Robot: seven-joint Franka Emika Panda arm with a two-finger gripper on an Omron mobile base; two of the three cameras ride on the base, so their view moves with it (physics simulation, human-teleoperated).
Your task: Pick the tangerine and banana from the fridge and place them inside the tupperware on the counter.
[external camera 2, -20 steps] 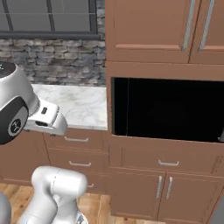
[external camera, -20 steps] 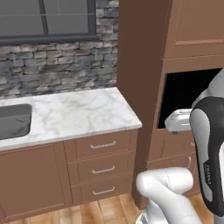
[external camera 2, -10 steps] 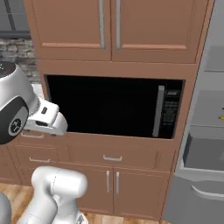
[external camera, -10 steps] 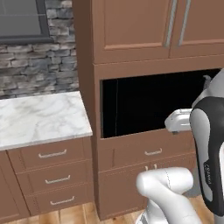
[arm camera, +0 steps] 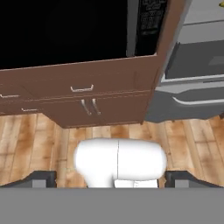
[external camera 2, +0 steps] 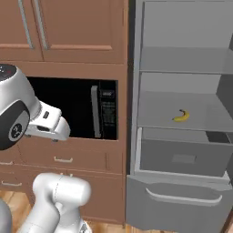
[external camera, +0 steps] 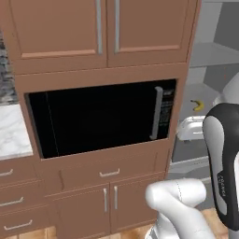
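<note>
A black microwave (external camera 2: 77, 109) is set in brown wood cabinetry, with the open grey fridge (external camera 2: 182, 136) to its right above a wood plank floor (arm camera: 39, 144). The banana (external camera 2: 181, 116) is seen lying on a fridge shelf, well apart from the gripper (arm camera: 109, 179), at about 1 o'clock in the hand view; the jaws are spread wide and hold nothing. Since the earlier frames the views have swung right, so the counter (external camera: 11, 133) is left at 9 o'clock.
</note>
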